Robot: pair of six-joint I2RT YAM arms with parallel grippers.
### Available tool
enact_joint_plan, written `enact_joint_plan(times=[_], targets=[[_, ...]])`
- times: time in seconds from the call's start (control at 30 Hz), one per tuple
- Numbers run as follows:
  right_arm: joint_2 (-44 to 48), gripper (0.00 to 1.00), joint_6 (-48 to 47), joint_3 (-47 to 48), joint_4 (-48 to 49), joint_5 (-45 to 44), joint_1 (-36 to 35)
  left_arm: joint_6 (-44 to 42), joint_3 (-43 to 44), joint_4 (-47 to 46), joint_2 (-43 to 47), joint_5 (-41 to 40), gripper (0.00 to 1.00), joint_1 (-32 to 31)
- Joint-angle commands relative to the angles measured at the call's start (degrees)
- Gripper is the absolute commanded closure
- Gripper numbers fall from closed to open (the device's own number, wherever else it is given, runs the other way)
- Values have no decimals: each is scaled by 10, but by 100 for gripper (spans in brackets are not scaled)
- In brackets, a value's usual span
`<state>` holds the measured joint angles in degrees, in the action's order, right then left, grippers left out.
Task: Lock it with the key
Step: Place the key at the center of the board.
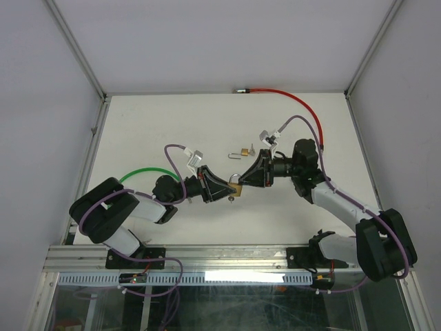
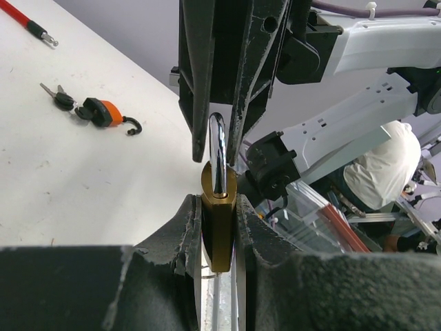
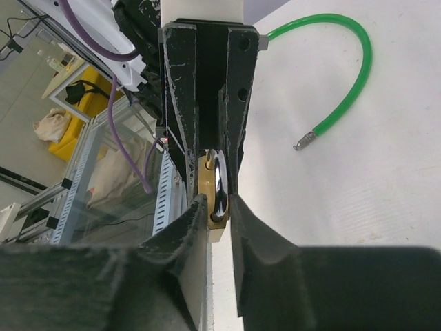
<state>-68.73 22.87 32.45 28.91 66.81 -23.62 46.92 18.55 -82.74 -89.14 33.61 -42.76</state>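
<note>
Padlock body (image 2: 219,227) clamped in left pincer (image 2: 218,204), shackle (image 2: 218,155) between fingers of closing right pincer (image 3: 217,201).

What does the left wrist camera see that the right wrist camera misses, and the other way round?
Only the left wrist view shows an orange padlock with keys next to it on the table, and a red cable tip. Only the right wrist view shows a green cable. Both show the brass padlock, its body pinched by the left gripper and its shackle between the fingers of the right gripper.
</note>
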Motion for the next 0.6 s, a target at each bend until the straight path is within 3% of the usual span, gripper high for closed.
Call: enact_joint_plan(times=[0.0, 0.13, 0.2, 0.47, 0.57], targets=[[0, 84, -4, 7, 37, 16, -6, -6, 20, -169, 1, 6, 100, -3], [3, 100, -3, 12, 38, 20, -6, -12, 15, -169, 3, 5, 100, -4], [3, 100, -2, 12, 41, 24, -6, -18, 10, -166, 6, 2, 100, -3], [6, 100, -8, 15, 42, 43, -3, -57, -19, -119, 53, -15, 53, 4], [5, 100, -14, 16, 38, 46, -3, -87, -26, -65, 94, -18, 41, 7]])
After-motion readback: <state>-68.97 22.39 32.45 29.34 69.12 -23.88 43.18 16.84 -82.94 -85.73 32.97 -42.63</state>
